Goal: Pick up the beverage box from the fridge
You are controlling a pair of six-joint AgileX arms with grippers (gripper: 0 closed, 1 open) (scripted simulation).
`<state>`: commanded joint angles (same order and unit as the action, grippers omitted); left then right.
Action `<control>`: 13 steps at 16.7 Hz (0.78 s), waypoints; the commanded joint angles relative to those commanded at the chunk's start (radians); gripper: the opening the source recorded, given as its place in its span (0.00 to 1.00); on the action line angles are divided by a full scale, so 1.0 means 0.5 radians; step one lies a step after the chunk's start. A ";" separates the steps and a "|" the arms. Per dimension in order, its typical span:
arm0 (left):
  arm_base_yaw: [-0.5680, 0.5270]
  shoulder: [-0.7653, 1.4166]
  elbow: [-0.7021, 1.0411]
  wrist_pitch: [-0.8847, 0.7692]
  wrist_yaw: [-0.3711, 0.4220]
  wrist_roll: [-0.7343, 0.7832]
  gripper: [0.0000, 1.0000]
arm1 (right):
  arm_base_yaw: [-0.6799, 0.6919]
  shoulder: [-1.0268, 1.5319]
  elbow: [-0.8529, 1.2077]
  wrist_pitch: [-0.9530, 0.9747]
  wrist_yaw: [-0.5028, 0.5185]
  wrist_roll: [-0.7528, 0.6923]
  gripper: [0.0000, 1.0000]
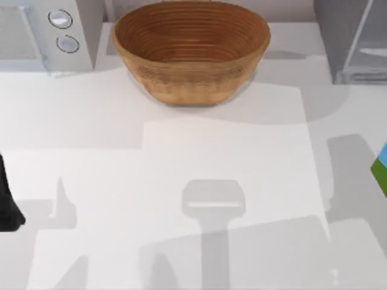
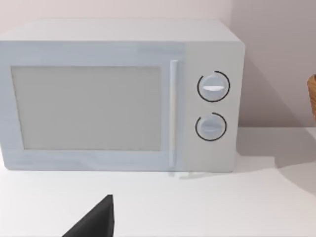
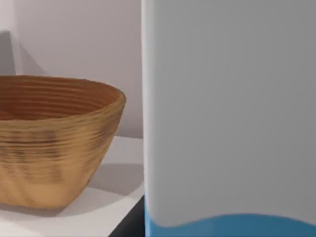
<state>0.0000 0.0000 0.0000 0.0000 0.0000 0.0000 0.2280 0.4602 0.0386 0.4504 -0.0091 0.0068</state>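
Note:
The beverage box shows as a blue and green corner at the table's right edge, well in front of the fridge. Up close in the right wrist view, the beverage box is a whitish-grey face with a blue band at its base. One dark finger of my right gripper lies against its side, and the gripper is shut on it. The fridge, a grey cabinet with a pale front panel, stands at the back right. My left arm is parked at the table's left edge.
A large brown woven bowl stands at the back middle, and its side is seen as the bowl left of the box. A white microwave with two round knobs stands at the back left. Bare white table spans the middle.

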 joint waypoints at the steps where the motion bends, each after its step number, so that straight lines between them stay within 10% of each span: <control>1: 0.000 0.000 0.000 0.000 0.000 0.000 1.00 | 0.079 0.181 0.006 0.164 -0.002 0.005 0.00; 13: 0.000 0.000 0.000 0.000 0.000 0.000 1.00 | 0.909 2.050 0.092 1.865 -0.030 0.034 0.00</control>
<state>0.0000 0.0000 0.0000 0.0000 0.0000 0.0000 0.6826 1.4852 0.0848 1.3830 -0.0240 0.0236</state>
